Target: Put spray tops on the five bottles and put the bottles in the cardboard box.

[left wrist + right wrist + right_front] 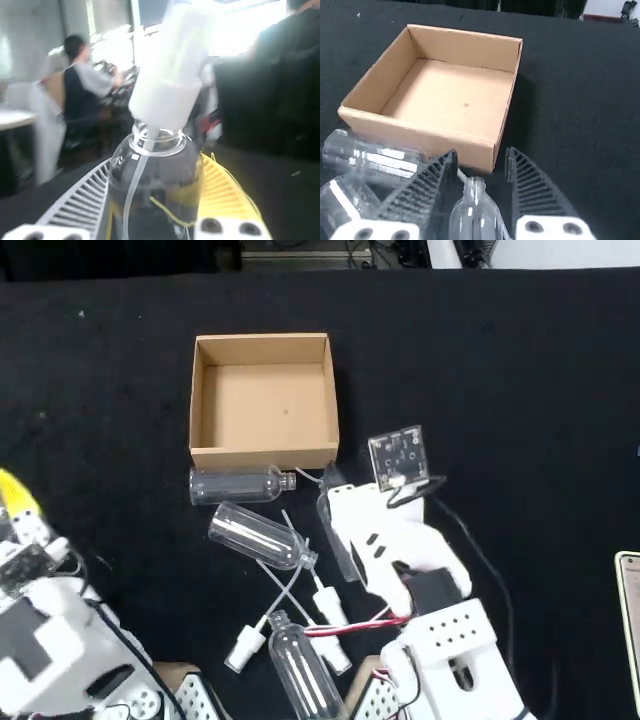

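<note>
Looks mid-capping, with the left gripper (156,165) clamped on a clear bottle (155,200) wearing a crooked spray top (170,85) and the right gripper (482,155) partly open above another bottle (470,207) near the cardboard box (420,135), so probably needs that top seated straight next.

Shiny clear plastic, dull brown cardboard, black cloth.

The bottle (155,180) inside the left claw (156,162) is clear, smooth, shiny plastic. The spray top (170,85) on it is plain white plastic with a thin see-through tube. That claw has bumpy plastic fingers, one white and one yellow. The right claw (482,160) is black plastic with ridges. Just past it, the cardboard box (450,100) is dull brown paper board. It sits on a matt black cloth surface (580,100).
</note>
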